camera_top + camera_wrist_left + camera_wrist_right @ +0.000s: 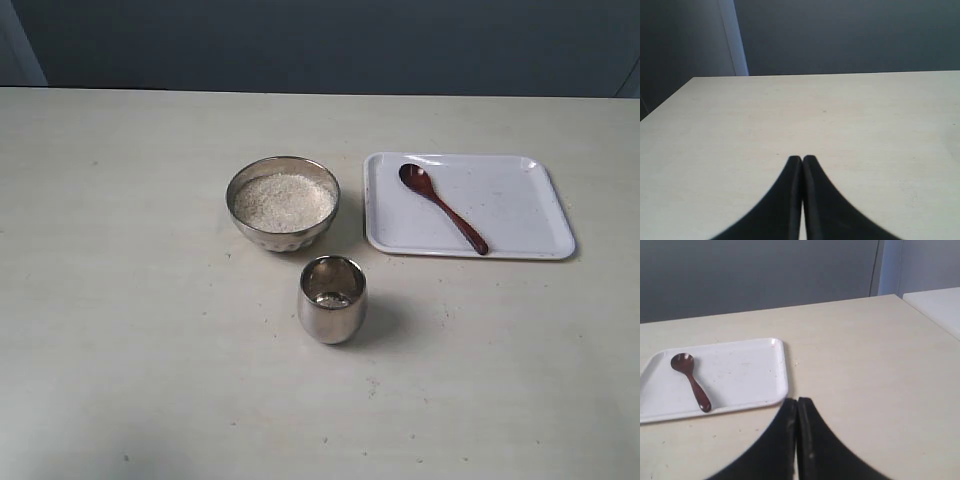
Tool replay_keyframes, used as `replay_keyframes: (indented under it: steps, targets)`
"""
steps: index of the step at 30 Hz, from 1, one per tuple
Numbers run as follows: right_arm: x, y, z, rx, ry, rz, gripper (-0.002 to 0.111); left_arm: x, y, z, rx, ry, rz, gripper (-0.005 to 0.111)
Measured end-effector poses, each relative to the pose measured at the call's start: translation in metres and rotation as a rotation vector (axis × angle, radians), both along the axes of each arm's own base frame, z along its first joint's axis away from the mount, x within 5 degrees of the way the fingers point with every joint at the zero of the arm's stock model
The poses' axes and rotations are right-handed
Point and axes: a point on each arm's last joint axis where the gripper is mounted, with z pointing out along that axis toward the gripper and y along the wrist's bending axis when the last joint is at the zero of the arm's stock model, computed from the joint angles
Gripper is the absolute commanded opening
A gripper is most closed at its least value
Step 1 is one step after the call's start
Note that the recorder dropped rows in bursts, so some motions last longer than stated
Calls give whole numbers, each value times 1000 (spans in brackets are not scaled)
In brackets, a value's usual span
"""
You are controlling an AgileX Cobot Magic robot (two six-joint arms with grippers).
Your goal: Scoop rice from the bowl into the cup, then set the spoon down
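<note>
Rice (283, 201), a pale granular heap, fills the steel bowl (285, 238) almost to its rim; take that bowl as your landmark near the middle of the cream bench (120, 300). Just in front of the bowl, nearer the exterior camera and slightly to its right, the small steel cup (332, 305) stands upright, close to the bowl but not touching it. Reflections inside the cup keep you from telling whether any grains lie at its bottom. To the right of the bowl, just beside it with a narrow gap, sits a white rectangular tray (510, 200). The reddish-brown wooden spoon (443, 208) lies flat on that tray, its oval head at the end nearer the bowl, its handle slanting away from the bowl. Your left end effector (802, 159) is pressed together, gripping nothing, over bare bench. Your right end effector (793, 401) is likewise pressed together and empty, showing just off the tray corner that lies away from the bowl.
</note>
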Motion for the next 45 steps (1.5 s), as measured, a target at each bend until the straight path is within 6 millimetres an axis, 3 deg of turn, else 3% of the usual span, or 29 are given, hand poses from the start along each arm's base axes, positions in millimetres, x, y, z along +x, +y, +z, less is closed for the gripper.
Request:
replay_keyframes:
  steps: [12, 45]
  targets:
    - [0, 3, -2, 101, 20, 7, 0, 0, 0, 0, 0, 0, 0, 1]
    - [0, 3, -1, 109, 20, 7, 0, 0, 0, 0, 0, 0, 0, 1]
